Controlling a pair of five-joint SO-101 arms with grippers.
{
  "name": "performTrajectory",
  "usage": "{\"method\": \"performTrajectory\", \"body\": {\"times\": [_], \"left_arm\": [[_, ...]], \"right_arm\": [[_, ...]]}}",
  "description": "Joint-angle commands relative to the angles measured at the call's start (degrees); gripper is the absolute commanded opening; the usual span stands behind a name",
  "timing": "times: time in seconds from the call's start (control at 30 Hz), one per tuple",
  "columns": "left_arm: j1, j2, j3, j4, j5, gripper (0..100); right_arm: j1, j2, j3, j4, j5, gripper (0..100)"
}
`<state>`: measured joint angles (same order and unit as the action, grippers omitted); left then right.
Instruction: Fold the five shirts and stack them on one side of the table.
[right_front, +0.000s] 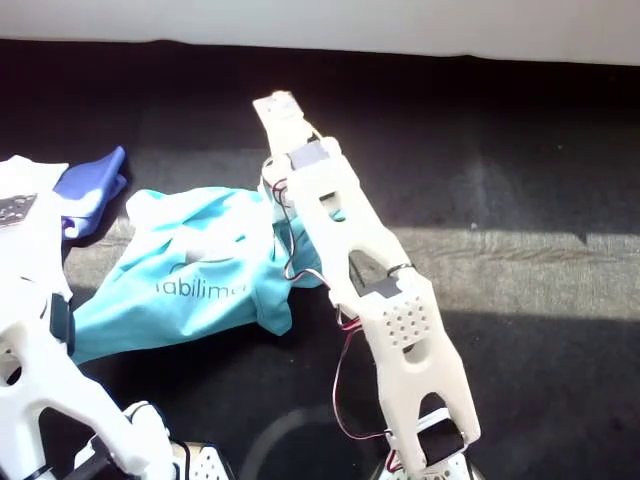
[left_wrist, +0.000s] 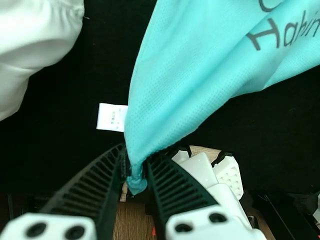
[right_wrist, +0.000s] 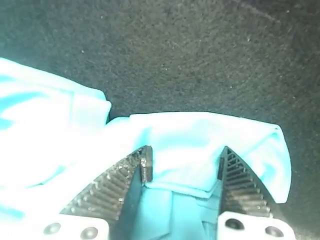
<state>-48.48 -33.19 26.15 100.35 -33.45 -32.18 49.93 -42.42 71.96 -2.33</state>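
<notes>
Fine-mesh cloth shirt (left_wrist: 200, 75), ribbed plastic fingers (left_wrist: 95, 184), rough matt tabletop (right_wrist: 200, 50).

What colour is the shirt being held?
The shirt is turquoise; left wrist view shows it best.

Left claw (left_wrist: 135, 166) pinched closed, right claw (right_wrist: 184, 161) spread wide, right arm (right_front: 350, 260) stretched forward

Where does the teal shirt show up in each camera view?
High view: teal shirt spread left of centre.
Left wrist view: its corner pinched in the left gripper.
Right wrist view: a fold between the right gripper's open fingers.
Shared: dark table cover.
</notes>
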Motion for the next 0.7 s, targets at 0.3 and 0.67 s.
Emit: {"method": "performTrajectory", "body": {"times": [0.3, 0.67], "left_arm": [[4.70, -1.45, -0.66, -3.69, 2.99, 1], [29.23, -0.48, -18.95, -11.25, 23.30, 1]], "right_arm": [[5.67, 2.07, -14.64, 11.03, -0.09, 0.6], [21.93, -9.54, -38.37, 29.23, 4.92, 0.6]]}}
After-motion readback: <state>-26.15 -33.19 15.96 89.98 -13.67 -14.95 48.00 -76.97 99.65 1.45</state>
